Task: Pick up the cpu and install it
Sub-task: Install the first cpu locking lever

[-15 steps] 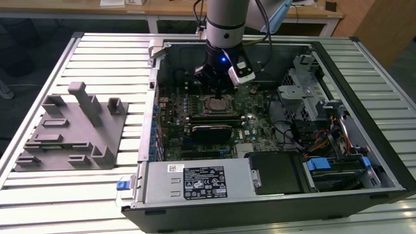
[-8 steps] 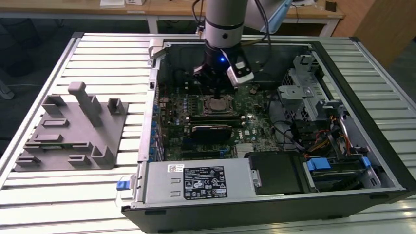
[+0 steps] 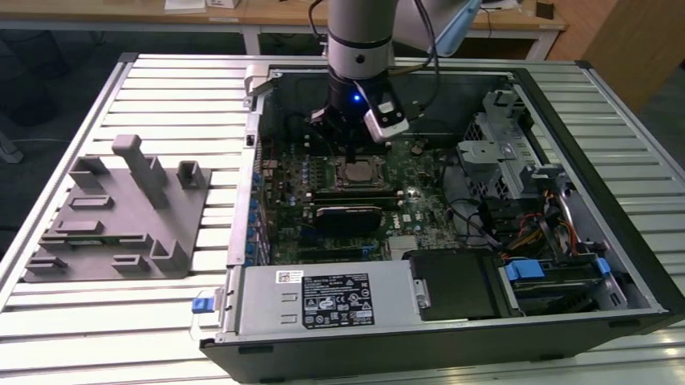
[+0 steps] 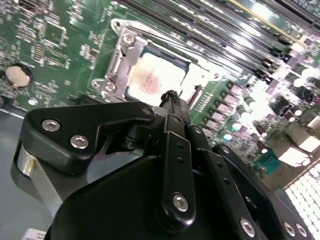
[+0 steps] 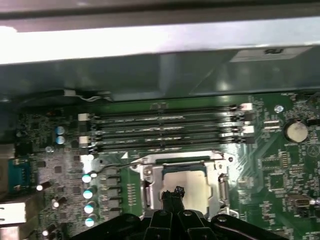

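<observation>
Cpu [image 4: 150, 80] lies flat in the mobo socket [image 4: 116, 70], inside the PC case [image 3: 599, 265]; gripper [image 4: 170, 96] tips pinched together just over it, holding nothing; chip prob. light, rigid, fragile, slick-topped; take by opposite edges.

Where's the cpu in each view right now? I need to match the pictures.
Exterior view: the cpu sits in the motherboard's middle.
Second wrist view: pale square inside the socket frame.
First wrist view: inside that frame, near the memory slots, at.
Shared landmark: the metal socket frame.
</observation>
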Available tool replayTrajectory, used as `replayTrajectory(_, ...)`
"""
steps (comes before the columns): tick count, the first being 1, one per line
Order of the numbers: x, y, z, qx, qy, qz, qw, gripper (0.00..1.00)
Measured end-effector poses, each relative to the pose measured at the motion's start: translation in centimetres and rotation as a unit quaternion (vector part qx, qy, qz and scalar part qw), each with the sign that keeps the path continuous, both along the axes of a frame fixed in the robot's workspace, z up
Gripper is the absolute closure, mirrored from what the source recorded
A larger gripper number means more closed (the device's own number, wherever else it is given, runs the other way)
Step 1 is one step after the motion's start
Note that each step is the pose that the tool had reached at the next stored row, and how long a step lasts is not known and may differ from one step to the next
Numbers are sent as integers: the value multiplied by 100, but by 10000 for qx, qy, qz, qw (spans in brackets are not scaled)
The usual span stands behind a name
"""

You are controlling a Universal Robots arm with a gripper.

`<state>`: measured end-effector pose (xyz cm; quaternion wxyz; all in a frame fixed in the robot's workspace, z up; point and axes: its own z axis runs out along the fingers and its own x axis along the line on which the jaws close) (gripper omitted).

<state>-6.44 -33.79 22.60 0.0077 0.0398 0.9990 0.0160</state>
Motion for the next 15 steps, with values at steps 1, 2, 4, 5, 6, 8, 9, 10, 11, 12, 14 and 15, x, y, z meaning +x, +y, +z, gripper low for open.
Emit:
replayTrajectory(1, -24, -1, 0, 0, -1, 0, 10000, 89)
replayTrajectory(2, -47, -2, 0, 0, -2, 0, 10000, 89)
replayTrajectory(4, -87, -3, 0, 0, -3, 1, 10000, 89)
replayTrajectory(5, -103, -4, 0, 1, -4, 0, 10000, 89)
replayTrajectory(6, -118, -6, 0, 1, -5, 0, 10000, 89)
replayTrajectory(8, -146, -9, 0, 1, -8, 0, 10000, 89)
replayTrajectory(9, -163, -10, 0, 0, -11, 0, 10000, 89)
replayTrajectory(10, -183, -12, 0, 0, -14, 0, 10000, 89)
replayTrajectory(11, -203, -13, 0, 1, -18, 0, 10000, 89)
replayTrajectory(12, -221, -14, 0, 1, -21, 1, 10000, 89)
replayTrajectory(14, -251, -17, 0, 1, -24, 0, 10000, 89)
replayTrajectory(15, -266, -18, 0, 0, -25, 0, 10000, 89)
